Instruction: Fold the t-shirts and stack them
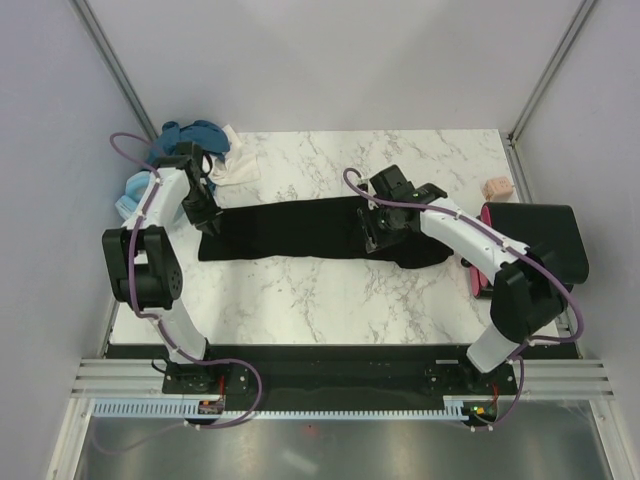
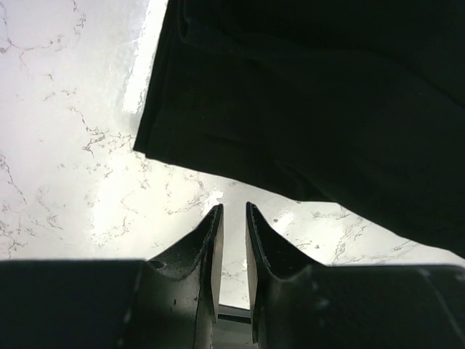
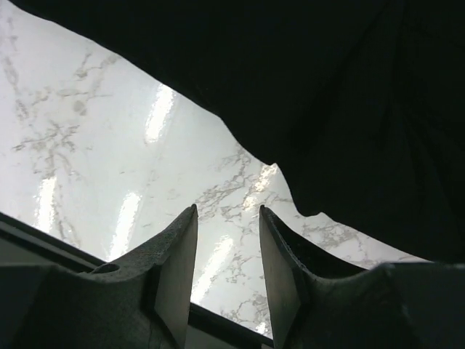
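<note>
Overhead, a black t-shirt [image 1: 290,232] lies as a long narrow band across the middle of the marble table [image 1: 300,300], running left to right. The left gripper [image 1: 210,222] sits at the band's left end and the right gripper [image 1: 372,238] is over its right part, where the cloth looks lumpier. Unfolded shirts are heaped at the far left corner: a teal-blue shirt [image 1: 190,135], a white shirt [image 1: 235,168] and a light blue shirt [image 1: 128,195]. At the right edge a folded black shirt [image 1: 535,235] lies on a pink shirt [image 1: 474,283], with a small beige block [image 1: 495,187] just beyond them

From the left wrist, the left gripper [image 2: 232,211] shows only a thin slit between its fingers, with bare table [image 2: 65,145] visible through it. It holds nothing, and the black t-shirt [image 2: 312,109] has its edge and corner just ahead of the tips

From the right wrist, the right gripper [image 3: 227,214] has its fingers well apart and empty over the table [image 3: 87,145]. The black t-shirt [image 3: 349,94] fills the upper right, its wavy edge close in front

As I judge it, the band next needs folding end to end. Jaws that pinch only the top layer would pull the earlier folds open, and the left slit looks too narrow to take the stacked layers, so it may shove the corner instead. The rumpled right end could also drag unevenly and leave a crooked fold
</note>
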Controlling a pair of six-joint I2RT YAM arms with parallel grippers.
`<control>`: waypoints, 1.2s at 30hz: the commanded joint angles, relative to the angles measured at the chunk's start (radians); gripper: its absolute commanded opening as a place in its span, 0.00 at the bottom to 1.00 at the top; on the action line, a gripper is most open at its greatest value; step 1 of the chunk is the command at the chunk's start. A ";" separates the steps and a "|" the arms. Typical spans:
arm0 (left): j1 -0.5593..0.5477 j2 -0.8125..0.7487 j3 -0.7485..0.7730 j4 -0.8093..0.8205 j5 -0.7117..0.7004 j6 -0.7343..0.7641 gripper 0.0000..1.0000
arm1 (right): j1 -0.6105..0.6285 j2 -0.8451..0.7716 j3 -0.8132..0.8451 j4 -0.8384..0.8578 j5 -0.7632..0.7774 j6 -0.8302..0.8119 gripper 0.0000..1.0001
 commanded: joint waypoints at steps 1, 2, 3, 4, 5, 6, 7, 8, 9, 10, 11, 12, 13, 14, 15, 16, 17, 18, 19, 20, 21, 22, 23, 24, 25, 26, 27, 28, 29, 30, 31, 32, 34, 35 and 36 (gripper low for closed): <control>0.001 -0.067 -0.030 0.031 -0.004 0.034 0.25 | 0.030 0.036 -0.012 0.037 0.139 -0.039 0.47; 0.001 -0.070 -0.038 0.039 -0.004 0.034 0.25 | 0.037 0.045 -0.015 0.042 0.154 -0.042 0.48; 0.001 -0.075 -0.044 0.039 -0.004 0.034 0.25 | 0.041 0.056 -0.014 0.039 0.167 -0.045 0.47; 0.001 -0.078 -0.053 0.041 -0.004 0.034 0.25 | 0.042 0.075 -0.005 0.039 0.186 -0.049 0.47; 0.001 -0.084 -0.055 0.042 -0.003 0.036 0.25 | 0.047 0.085 0.000 0.040 0.213 -0.052 0.48; 0.001 -0.087 -0.060 0.048 -0.001 0.036 0.25 | 0.050 0.092 0.007 0.039 0.217 -0.057 0.48; 0.001 -0.091 -0.066 0.048 0.000 0.036 0.25 | 0.051 0.108 0.021 0.037 0.221 -0.060 0.50; 0.001 -0.093 -0.067 0.048 0.000 0.037 0.25 | 0.059 0.112 0.027 0.039 0.224 -0.062 0.52; 0.001 -0.094 -0.067 0.050 0.000 0.037 0.25 | 0.062 0.118 0.031 0.036 0.230 -0.063 0.52; 0.001 -0.093 -0.069 0.050 -0.001 0.039 0.25 | 0.065 0.129 0.034 0.037 0.238 -0.065 0.52; 0.003 -0.096 -0.070 0.051 -0.001 0.039 0.25 | 0.071 0.131 0.034 0.039 0.243 -0.066 0.52; 0.001 -0.098 -0.070 0.050 -0.003 0.039 0.25 | 0.073 0.135 0.035 0.040 0.256 -0.065 0.51; 0.001 -0.101 -0.075 0.050 -0.007 0.039 0.25 | 0.074 0.144 0.034 0.037 0.266 -0.065 0.51; 0.001 -0.105 -0.073 0.053 -0.006 0.037 0.25 | 0.074 0.148 0.034 0.039 0.281 -0.063 0.52; 0.003 -0.105 -0.075 0.053 -0.003 0.039 0.25 | 0.074 0.155 0.032 0.043 0.298 -0.063 0.51; 0.001 -0.105 -0.078 0.057 -0.003 0.039 0.25 | 0.074 0.157 0.034 0.046 0.301 -0.063 0.51; 0.001 -0.105 -0.078 0.057 -0.001 0.039 0.25 | 0.074 0.158 0.035 0.051 0.303 -0.063 0.51; 0.001 -0.101 -0.080 0.057 0.000 0.039 0.25 | 0.076 0.161 0.034 0.058 0.304 -0.063 0.51; 0.001 -0.099 -0.081 0.059 0.002 0.039 0.25 | 0.077 0.164 0.034 0.065 0.306 -0.062 0.51; 0.003 -0.096 -0.080 0.059 0.003 0.039 0.25 | 0.076 0.169 0.038 0.065 0.306 -0.063 0.51; 0.001 -0.095 -0.078 0.059 0.005 0.039 0.25 | 0.076 0.184 0.044 0.065 0.310 -0.063 0.51; 0.003 -0.091 -0.080 0.061 0.006 0.039 0.25 | 0.077 0.192 0.047 0.066 0.310 -0.065 0.51; 0.001 -0.090 -0.077 0.061 0.008 0.039 0.25 | 0.079 0.200 0.050 0.068 0.310 -0.066 0.51; 0.003 -0.090 -0.077 0.061 0.011 0.039 0.25 | 0.077 0.212 0.061 0.068 0.312 -0.065 0.51; 0.001 -0.085 -0.077 0.061 0.011 0.039 0.25 | 0.080 0.218 0.064 0.072 0.315 -0.068 0.49; 0.001 -0.084 -0.077 0.062 0.011 0.039 0.25 | 0.082 0.223 0.070 0.074 0.315 -0.068 0.48; 0.003 -0.081 -0.075 0.062 0.014 0.039 0.25 | 0.082 0.235 0.081 0.074 0.315 -0.069 0.46; 0.001 -0.078 -0.075 0.064 0.016 0.039 0.25 | 0.084 0.241 0.086 0.071 0.321 -0.069 0.35; 0.001 -0.076 -0.073 0.062 0.019 0.039 0.24 | 0.084 0.247 0.092 0.071 0.327 -0.066 0.29; 0.001 -0.076 -0.073 0.064 0.020 0.040 0.24 | 0.084 0.258 0.101 0.065 0.336 -0.065 0.22; 0.003 -0.073 -0.072 0.064 0.022 0.039 0.24 | 0.084 0.261 0.104 0.060 0.348 -0.063 0.00; 0.001 -0.073 -0.072 0.062 0.023 0.039 0.24 | 0.084 0.261 0.106 0.060 0.371 -0.059 0.00; 0.004 -0.073 -0.070 0.064 0.028 0.039 0.24 | 0.084 0.238 0.112 0.060 0.393 -0.059 0.00; 0.003 -0.072 -0.069 0.064 0.031 0.039 0.24 | 0.084 0.226 0.116 0.056 0.416 -0.059 0.00; 0.004 -0.070 -0.070 0.064 0.036 0.039 0.24 | 0.084 0.200 0.129 0.051 0.431 -0.060 0.00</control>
